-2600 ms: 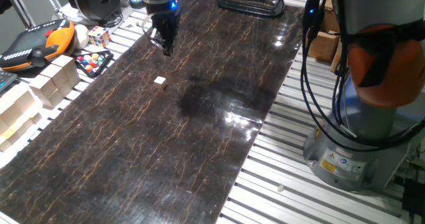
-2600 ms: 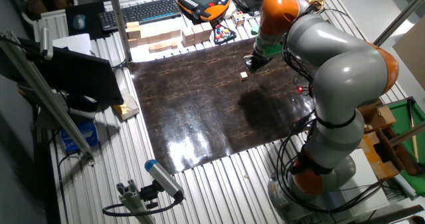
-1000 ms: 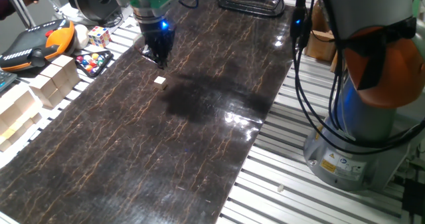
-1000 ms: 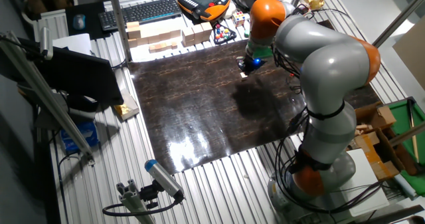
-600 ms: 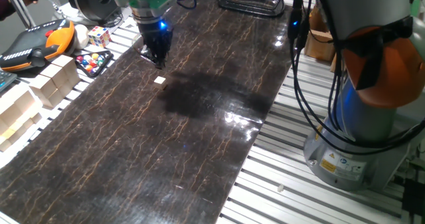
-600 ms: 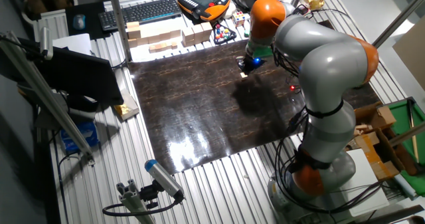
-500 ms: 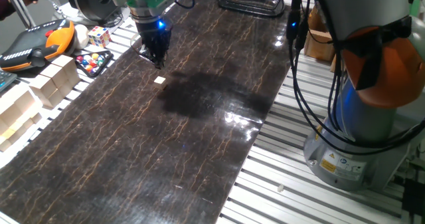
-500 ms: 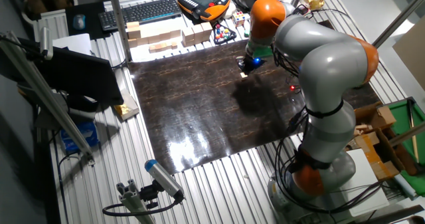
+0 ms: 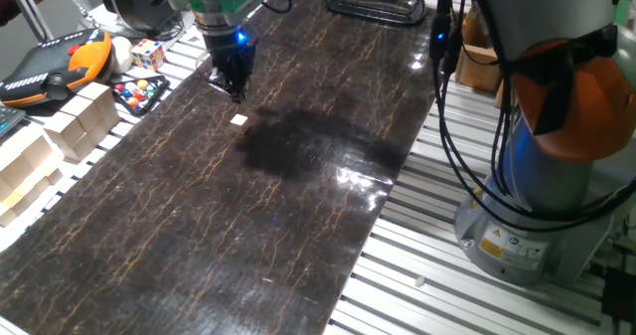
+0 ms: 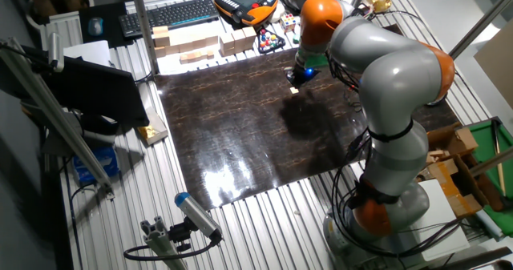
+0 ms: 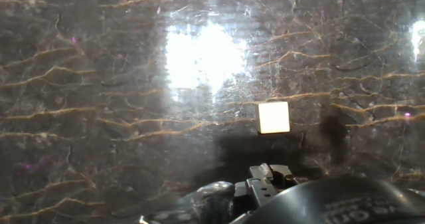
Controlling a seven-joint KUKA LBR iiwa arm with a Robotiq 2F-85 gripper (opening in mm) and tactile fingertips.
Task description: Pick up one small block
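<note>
Dark marbled surface (image 9: pixel 328 96) carrying, from left, the hand (image 9: pixel 234 88), whose grip state cannot be told, hovering beside the small block (image 9: pixel 239 120), a light, rigid wooden cube probably best pinched across two opposite flat faces.

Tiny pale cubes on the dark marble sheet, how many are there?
1. The tiny pale beige wooden cube lies alone on the dark marble sheet, just ahead of the gripper, untouched; no others are visible.

arm (image 10: pixel 393 70): reaching across, elbow bent | tool (image 9: pixel 237 88): pointing down, hovering low | jaws: hard to make out
</note>
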